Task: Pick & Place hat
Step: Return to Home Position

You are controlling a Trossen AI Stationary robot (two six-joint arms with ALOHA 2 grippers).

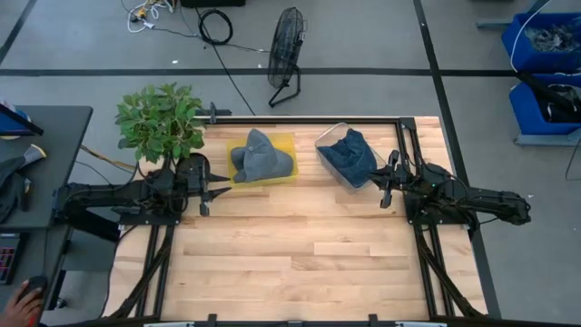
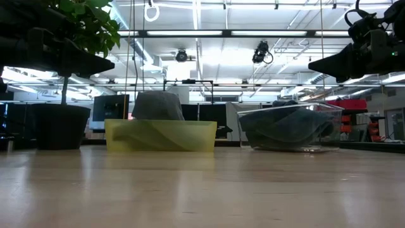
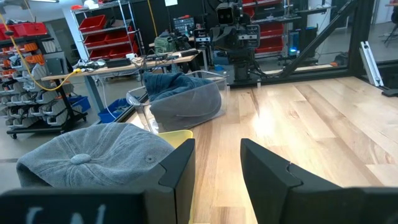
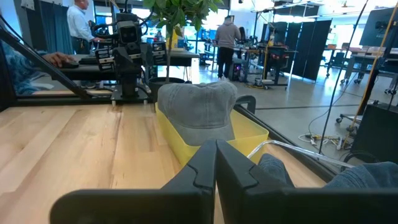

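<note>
A grey cap (image 1: 261,156) sits in a yellow tray (image 1: 285,174) at the table's far middle; it also shows in the low view (image 2: 157,105), the left wrist view (image 3: 93,158) and the right wrist view (image 4: 200,114). A clear bin (image 1: 338,138) to its right holds dark blue cloth (image 1: 352,156). My left gripper (image 1: 205,193) hovers open just left of the tray, holding nothing (image 3: 216,167). My right gripper (image 1: 385,186) hovers shut just right of the bin (image 4: 216,163).
A potted plant (image 1: 162,123) stands at the table's far left corner, close to my left arm. The near half of the wooden table (image 1: 300,263) is bare. A fan (image 1: 285,54) and cables lie on the floor beyond the table. People stand in the room behind.
</note>
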